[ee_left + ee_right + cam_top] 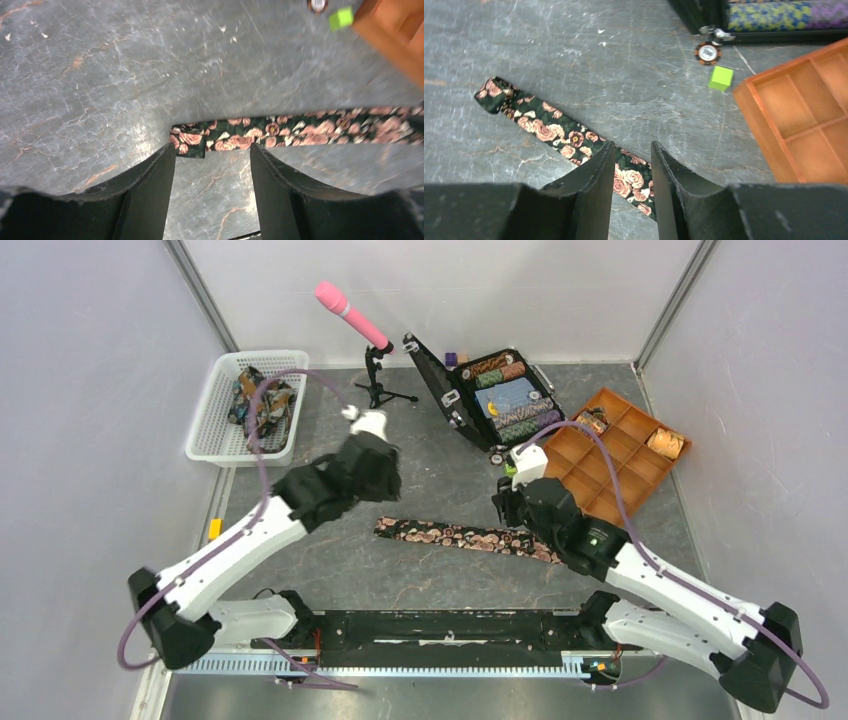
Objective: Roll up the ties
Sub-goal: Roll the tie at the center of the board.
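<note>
The left end effector [212,152] stands partly open and empty, its tips just short of the folded end of the tie [280,131]. The right end effector [633,150] is narrowly open and hovers well above the tie. The dark, rose-printed strip lies flat on the table [420,480].

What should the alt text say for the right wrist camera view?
A dark rose-print tie lies flat on the grey table, running diagonally under the right gripper, whose jaws stand apart. A green cube, a poker chip and an orange tray sit nearby.
</note>
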Tool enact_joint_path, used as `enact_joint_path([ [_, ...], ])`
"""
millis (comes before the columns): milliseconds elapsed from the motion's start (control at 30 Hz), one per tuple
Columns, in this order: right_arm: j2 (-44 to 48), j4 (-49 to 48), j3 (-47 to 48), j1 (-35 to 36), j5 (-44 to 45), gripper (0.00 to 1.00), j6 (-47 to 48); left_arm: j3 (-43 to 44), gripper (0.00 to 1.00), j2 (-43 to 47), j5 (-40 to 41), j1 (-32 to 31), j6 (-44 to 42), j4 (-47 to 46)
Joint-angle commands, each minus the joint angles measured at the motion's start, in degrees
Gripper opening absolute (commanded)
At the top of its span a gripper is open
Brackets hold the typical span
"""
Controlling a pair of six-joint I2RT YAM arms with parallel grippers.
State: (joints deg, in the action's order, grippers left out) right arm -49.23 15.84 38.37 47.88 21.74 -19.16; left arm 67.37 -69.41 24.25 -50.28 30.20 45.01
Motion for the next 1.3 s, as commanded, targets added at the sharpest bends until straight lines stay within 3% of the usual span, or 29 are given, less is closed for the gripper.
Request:
enact_joint_path([
  [0,-4.59,-6.44,2.86,-0.02,-9.16,0.4,5.96,-3.4,0.63,7.64,-13.9,12.26,0.82,-4.9],
  [167,-14.91,-11.46,5.93,1.72,-16.89,0.44,7.52,-3.48,0.64,11.38,-18.49,21.73,2.01,-3.36],
  [400,-32.26,-19.51,14.93,6.15,-26.17,0.22,6.14,-5.43,0.64,17.37,-18.86,32.04,6.74,-1.86],
  [633,-47.47,-35.14,18.6,7.06,-33.68,0.03,-8.17,-7.12,0.64,20.05,-16.53,33.23,6.72,1.37],
  [867,-55.62,-54.26,13.46,7.21,-35.59,0.0,-20.13,-8.03,0.64,20.85,-17.79,33.23,5.87,2.21],
  [1267,-57.35,-52.79,9.71,6.94,-28.85,0.0,-21.61,-9.72,0.65,22.03,-18.36,33.36,5.62,2.1],
])
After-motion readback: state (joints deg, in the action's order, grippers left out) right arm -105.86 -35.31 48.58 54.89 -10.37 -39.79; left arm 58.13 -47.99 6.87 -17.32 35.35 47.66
